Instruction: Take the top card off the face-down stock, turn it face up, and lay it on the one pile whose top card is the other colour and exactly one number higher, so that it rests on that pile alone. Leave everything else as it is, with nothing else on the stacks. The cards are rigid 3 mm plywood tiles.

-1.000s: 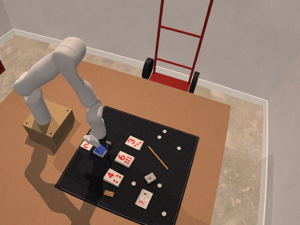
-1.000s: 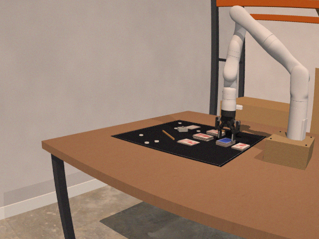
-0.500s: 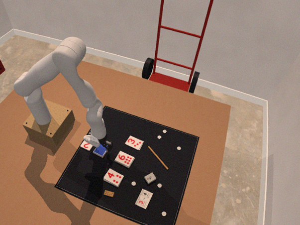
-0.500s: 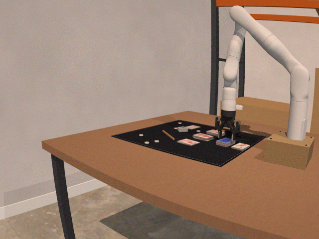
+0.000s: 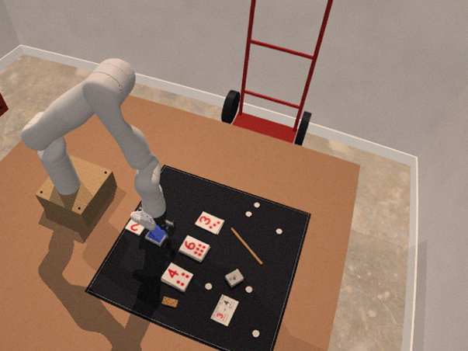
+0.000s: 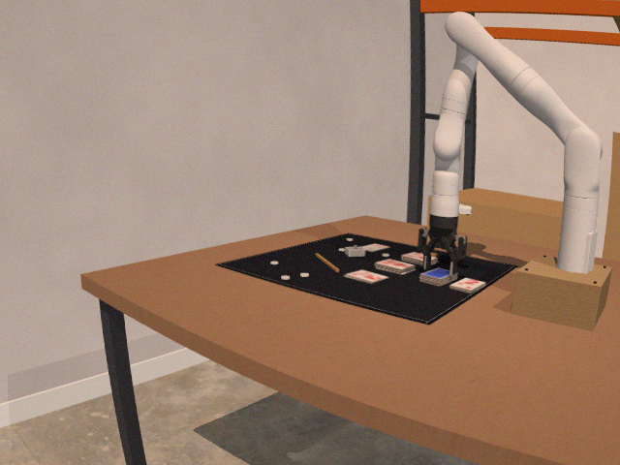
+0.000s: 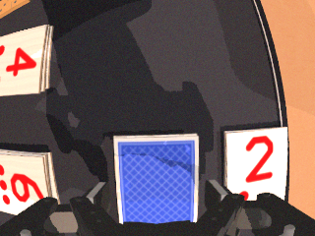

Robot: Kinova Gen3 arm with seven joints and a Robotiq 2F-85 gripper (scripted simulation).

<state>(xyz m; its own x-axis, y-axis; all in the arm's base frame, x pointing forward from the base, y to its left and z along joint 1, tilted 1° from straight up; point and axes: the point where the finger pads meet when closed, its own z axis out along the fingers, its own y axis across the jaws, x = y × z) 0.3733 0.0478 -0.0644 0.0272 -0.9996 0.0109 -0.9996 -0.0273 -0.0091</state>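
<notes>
top: gripper (image 5: 162, 229) (image 6: 440, 272) (image 7: 157, 194) over face-down stock (image 5: 156, 235) (image 6: 436, 275) (image 7: 157, 179), which sits between the red 2 (image 5: 135, 226) (image 6: 467, 285) (image 7: 257, 162) and red 6 pile (image 5: 193, 247) (image 6: 394, 265) (image 7: 25, 182).
exterior: fingers point down, one each side of the stock, probably to take the top card by its edges.
wrist: fingers spread, nothing pinched; top card (image 7: 157, 197) is on the stock, blue back up, so the target pile can't be told yet.
</notes>
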